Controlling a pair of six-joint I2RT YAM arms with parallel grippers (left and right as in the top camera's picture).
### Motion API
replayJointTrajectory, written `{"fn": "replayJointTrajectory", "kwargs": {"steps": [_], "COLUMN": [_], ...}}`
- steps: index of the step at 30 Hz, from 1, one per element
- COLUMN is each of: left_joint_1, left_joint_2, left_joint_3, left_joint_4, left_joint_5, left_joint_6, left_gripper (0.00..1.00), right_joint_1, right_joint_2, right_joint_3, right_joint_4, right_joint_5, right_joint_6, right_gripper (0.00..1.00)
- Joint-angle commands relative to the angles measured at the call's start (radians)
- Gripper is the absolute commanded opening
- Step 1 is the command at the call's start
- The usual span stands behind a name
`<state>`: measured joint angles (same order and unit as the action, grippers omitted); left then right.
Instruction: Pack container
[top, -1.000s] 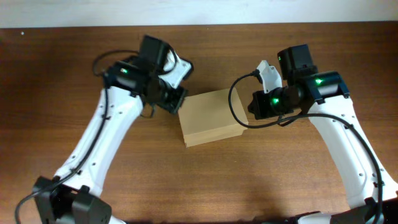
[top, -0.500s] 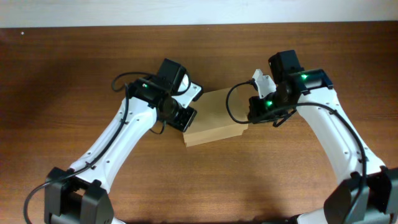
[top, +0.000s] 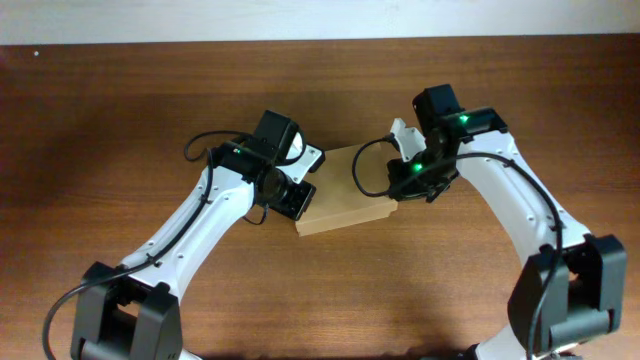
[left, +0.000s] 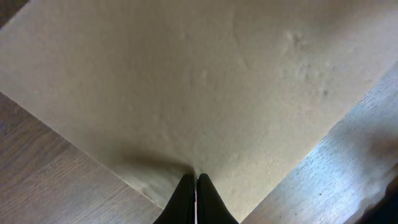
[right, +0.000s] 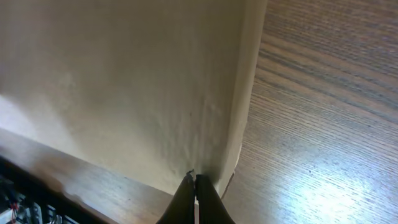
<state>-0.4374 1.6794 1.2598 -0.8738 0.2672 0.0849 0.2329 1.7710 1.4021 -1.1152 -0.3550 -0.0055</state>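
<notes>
The container, a plain tan cardboard box (top: 342, 190), lies closed at the table's middle. My left gripper (top: 298, 200) is shut and empty, its tips pressed on the box's left top edge; in the left wrist view the shut fingers (left: 196, 183) touch the box lid (left: 205, 81). My right gripper (top: 397, 188) is shut and empty, its tips on the box's right edge; in the right wrist view the shut fingers (right: 194, 180) touch the lid (right: 137, 81) beside the flap's fold.
The brown wooden table (top: 330, 290) surrounds the box. A pale wall strip (top: 300, 18) runs along the far edge. Black cables loop off both wrists near the box.
Both arms have moved inward onto the box: the left gripper came right and down onto its left edge, the right gripper came left onto its right edge. The box stays put.
</notes>
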Motion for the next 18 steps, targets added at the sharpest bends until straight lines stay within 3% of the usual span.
{"fn": "replayJointTrajectory", "kwargs": {"steps": [1,7,11,18], "left_joint_1": [-0.003,0.002,0.027,0.108], "left_joint_2": [0.009,0.004,-0.027,-0.072], "left_joint_3": [-0.029,0.006,0.161,0.556], "left_joint_4": [0.011,0.006,-0.058,-0.159], "left_joint_5": [-0.002,-0.002,-0.053,-0.286], "left_joint_6": [-0.010,-0.013,-0.013,-0.005], "left_gripper": [0.06,0.09,0.11,0.35], "right_joint_1": [0.009,0.007,0.001,-0.047], "right_joint_2": [0.051,0.064,0.022,-0.018], "right_joint_3": [-0.012,0.004,0.122,0.539], "right_joint_4": [0.008,0.014,-0.017,-0.136], "right_joint_5": [0.019,0.019,0.047,0.258], "right_joint_6": [-0.014,-0.013,-0.013,-0.013], "right_gripper": [0.04,0.04,0.04,0.04]}}
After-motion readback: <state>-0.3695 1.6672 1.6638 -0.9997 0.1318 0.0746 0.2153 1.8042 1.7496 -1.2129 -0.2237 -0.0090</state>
